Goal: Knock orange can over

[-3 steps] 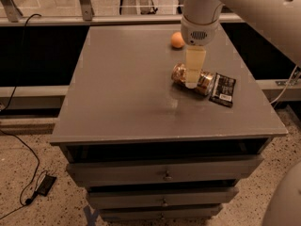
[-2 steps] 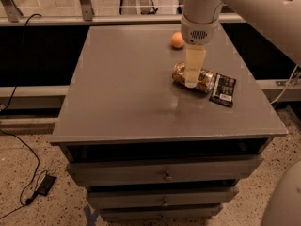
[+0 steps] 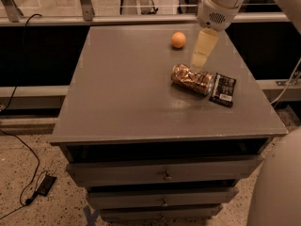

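Note:
The orange can (image 3: 192, 79) lies on its side on the grey table top (image 3: 127, 93), right of centre, its right end touching a flat black snack packet (image 3: 223, 89). My gripper (image 3: 201, 61) hangs from the white arm at the top right, its pale fingers pointing down just above and behind the can's middle. A small round orange fruit (image 3: 178, 40) sits further back on the table.
The table is a grey cabinet with drawers (image 3: 164, 173) below its front edge. A railing and dark wall run behind it. A black cable and adapter (image 3: 44, 185) lie on the speckled floor at left. Part of my white body (image 3: 277, 187) fills the lower right corner.
The gripper has lifted and drawn back from the can, which now shows in full lying on its side. Can, packet and fruit stay where they were.

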Available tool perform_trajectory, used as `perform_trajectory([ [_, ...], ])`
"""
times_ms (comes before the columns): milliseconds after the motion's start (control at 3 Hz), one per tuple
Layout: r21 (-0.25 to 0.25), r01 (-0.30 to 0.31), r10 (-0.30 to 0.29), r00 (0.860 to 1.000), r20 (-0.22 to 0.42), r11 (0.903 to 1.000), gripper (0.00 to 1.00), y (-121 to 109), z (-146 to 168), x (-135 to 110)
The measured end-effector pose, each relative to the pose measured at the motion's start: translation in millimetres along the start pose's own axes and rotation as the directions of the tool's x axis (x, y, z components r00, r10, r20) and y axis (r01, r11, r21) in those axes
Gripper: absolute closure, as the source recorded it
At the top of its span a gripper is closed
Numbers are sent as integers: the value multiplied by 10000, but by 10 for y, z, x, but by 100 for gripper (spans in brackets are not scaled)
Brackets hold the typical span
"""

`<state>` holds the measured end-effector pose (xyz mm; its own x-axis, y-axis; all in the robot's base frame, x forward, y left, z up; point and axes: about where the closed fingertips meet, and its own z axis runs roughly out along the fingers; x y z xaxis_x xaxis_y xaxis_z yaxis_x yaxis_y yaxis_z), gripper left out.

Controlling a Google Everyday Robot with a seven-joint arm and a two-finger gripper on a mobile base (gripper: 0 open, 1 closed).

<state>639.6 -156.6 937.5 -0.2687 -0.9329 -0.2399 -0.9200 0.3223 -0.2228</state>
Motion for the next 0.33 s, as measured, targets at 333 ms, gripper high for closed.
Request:
perform_trajectory([
  [333,1,0,0,10000,1,10000,0,-1,1,-1],
])
